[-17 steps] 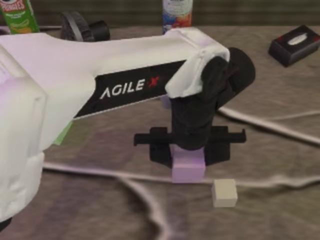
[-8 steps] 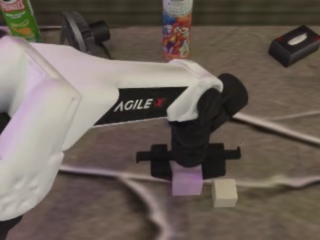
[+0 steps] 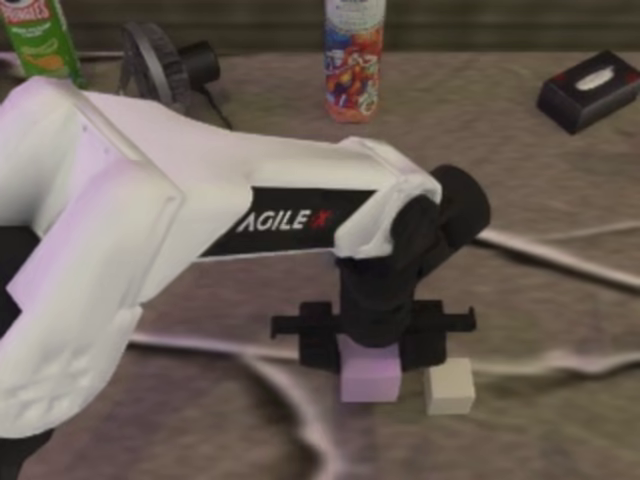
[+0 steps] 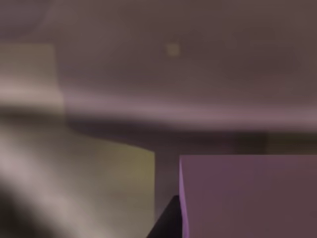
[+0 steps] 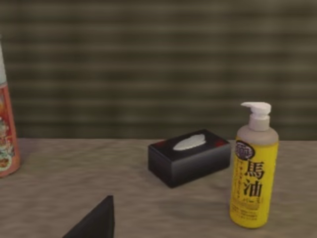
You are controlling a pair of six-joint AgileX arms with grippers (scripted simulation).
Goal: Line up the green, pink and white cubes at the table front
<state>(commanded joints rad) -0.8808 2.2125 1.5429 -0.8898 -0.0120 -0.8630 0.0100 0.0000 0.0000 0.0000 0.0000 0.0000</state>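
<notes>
My left gripper (image 3: 372,362) is shut on the pink cube (image 3: 371,378), low over the table (image 3: 560,420) near its front edge. The small white cube (image 3: 449,387) rests just to the pink cube's right, a narrow gap apart. In the left wrist view the pink cube (image 4: 247,198) fills the corner, one dark finger (image 4: 168,223) lies against its side, and the lit cloth shows pale beyond that finger. The green cube is hidden under my left arm. My right gripper is outside the top view; its wrist view shows one dark fingertip (image 5: 94,223) over bare cloth.
Along the back stand a green crisp tube (image 3: 35,35), a black round fan (image 3: 165,65) and a colourful can (image 3: 353,60). A black tissue box (image 3: 590,90) lies at the back right, with a yellow pump bottle (image 5: 253,171) beside it. Pale creases (image 3: 540,250) cross the cloth.
My left arm has swung toward the table front with the pink cube in its grip, lowering it beside the white cube. The white cube has stayed put.
</notes>
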